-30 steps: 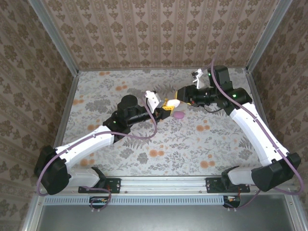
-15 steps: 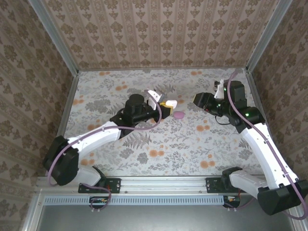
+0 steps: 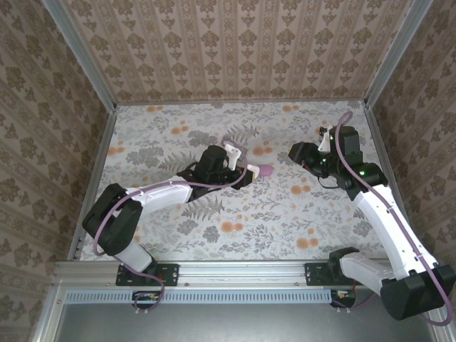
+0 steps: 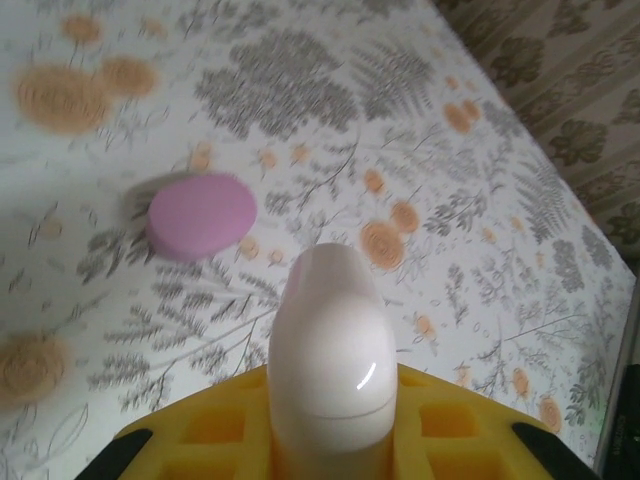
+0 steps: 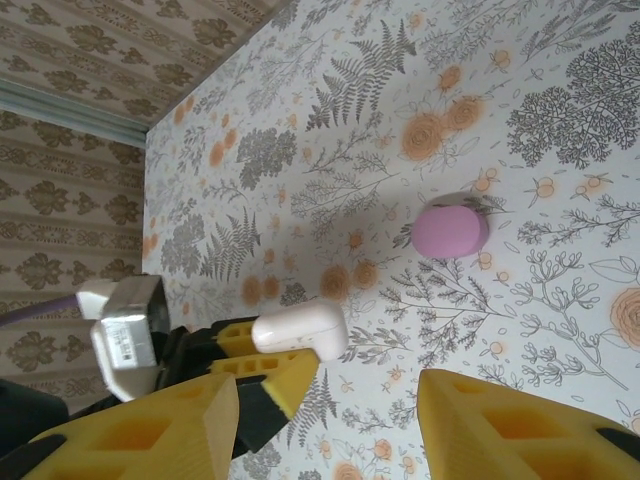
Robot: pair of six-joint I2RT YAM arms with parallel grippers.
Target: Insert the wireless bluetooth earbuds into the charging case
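Pinkish-purple charging case lying on the floral bench (image 3: 214, 214) at frame centre, just right of the white earbud clamped in the jaws of the low-stretched left gripper (image 3: 246, 171); right gripper (image 3: 294, 152), jaws wide and empty, raised at right; patterned wallpaper (image 3: 235, 50) behind.

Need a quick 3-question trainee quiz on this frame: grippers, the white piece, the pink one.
1. True or false: the left gripper grips the white piece between its yellow fingers.
2. Where is the pinkish-purple charging case? A: in the right gripper. B: lying on the table, just beyond the white piece. C: stacked on the white piece.
3. Fill in: the right gripper is ____ and holds nothing.

Key: 1 true; 2 B; 3 open.
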